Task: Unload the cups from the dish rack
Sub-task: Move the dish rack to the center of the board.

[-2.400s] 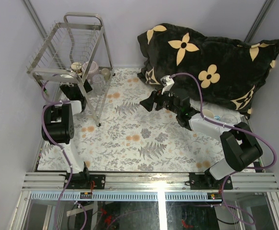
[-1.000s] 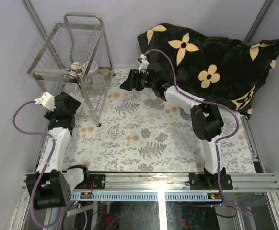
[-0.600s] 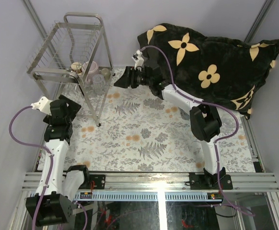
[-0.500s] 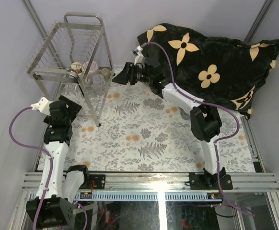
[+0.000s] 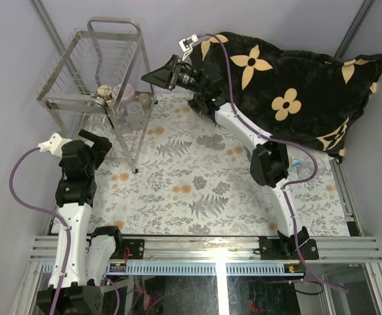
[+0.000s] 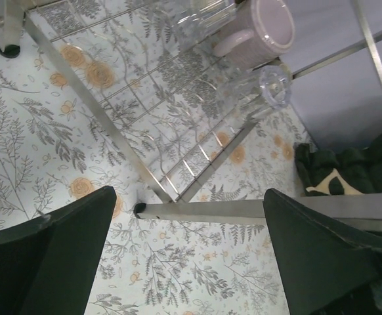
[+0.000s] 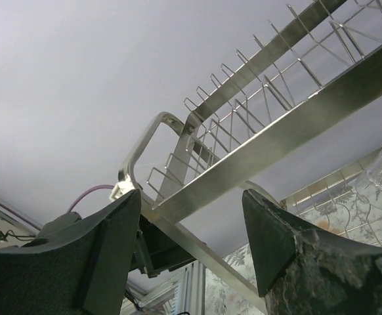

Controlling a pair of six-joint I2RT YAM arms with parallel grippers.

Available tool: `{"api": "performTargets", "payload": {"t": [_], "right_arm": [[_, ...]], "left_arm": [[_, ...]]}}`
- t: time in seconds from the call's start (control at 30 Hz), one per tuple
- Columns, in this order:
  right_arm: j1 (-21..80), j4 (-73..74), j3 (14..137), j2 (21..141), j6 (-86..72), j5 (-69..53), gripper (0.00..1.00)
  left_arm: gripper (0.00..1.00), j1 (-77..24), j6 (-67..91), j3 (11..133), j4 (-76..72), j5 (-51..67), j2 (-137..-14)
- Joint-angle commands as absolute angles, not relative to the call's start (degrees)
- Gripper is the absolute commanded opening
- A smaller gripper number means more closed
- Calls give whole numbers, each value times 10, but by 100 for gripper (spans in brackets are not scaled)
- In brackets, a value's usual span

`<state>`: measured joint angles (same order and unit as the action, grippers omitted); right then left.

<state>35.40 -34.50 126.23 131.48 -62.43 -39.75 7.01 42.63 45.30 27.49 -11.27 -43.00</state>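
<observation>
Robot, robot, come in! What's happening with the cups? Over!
Left gripper open, empty, low beside shiny silver wire dish rack. Right gripper open, empty, beside its upper frame. Pale lilac-pink mug, clear glass inside rack, untouched. Frame bars cross in front.

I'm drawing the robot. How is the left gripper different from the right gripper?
The left gripper is low, by the dish rack's front leg; the right gripper is high beside its top. The left faces the lower shelf, the right the top bars. Both are open and empty.
</observation>
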Motion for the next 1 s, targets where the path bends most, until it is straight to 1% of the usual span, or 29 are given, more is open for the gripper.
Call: {"api": "performTargets", "payload": {"t": [0.0, 0.17, 0.43, 0.6, 0.8, 0.97], "right_arm": [[366, -373, 1317, 1347, -665, -405, 70], [370, -386, 1311, 1353, -671, -407, 71], [370, -402, 1171, 1271, -635, -410, 71], [370, -403, 1116, 1240, -618, -413, 71], [369, -419, 1074, 1219, -616, -412, 70], [368, -422, 1058, 1206, -607, -415, 70]], "left_arm": [[94, 64, 424, 481, 280, -100, -408], [94, 65, 432, 483, 270, -70, -390], [94, 62, 460, 542, 274, -47, -385], [92, 61, 487, 589, 286, -28, -390], [92, 61, 517, 621, 299, -39, -384], [92, 61, 542, 621, 266, -25, -389]]}}
